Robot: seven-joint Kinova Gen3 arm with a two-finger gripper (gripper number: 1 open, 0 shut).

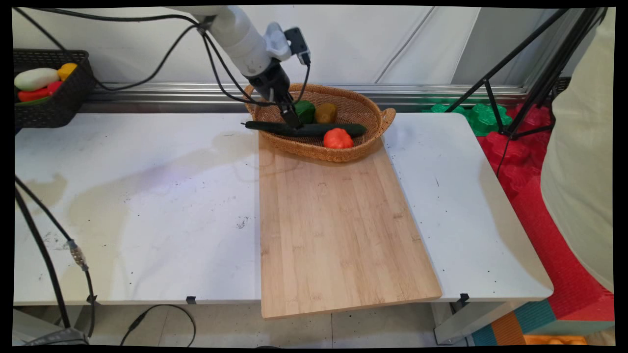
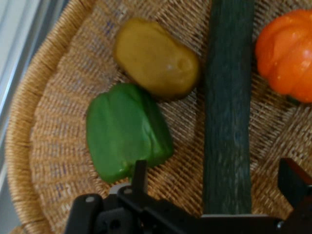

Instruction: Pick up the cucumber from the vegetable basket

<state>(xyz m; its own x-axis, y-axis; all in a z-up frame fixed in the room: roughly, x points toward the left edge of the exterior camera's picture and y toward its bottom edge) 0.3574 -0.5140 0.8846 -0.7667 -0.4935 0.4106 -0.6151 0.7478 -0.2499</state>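
My gripper [image 1: 293, 119] reaches down into a woven wicker basket [image 1: 363, 109] at the far end of a wooden cutting board [image 1: 333, 220]. A long dark green cucumber [image 1: 314, 130] lies across the basket, its left end sticking out over the rim. In the hand view the cucumber [image 2: 228, 107] runs between my two spread fingers [image 2: 140, 176], and my gripper [image 2: 217, 183] is open around it. A green pepper [image 2: 126, 129] and a brownish potato [image 2: 156, 57] lie to one side. An orange-red tomato [image 2: 287, 53] lies on the other side.
A black basket [image 1: 59, 98] with more toy vegetables sits at the table's far left. Black cables hang from the arm and along the left edge. A tripod [image 1: 530, 73] stands off the table's right side, over red and green foam mats.
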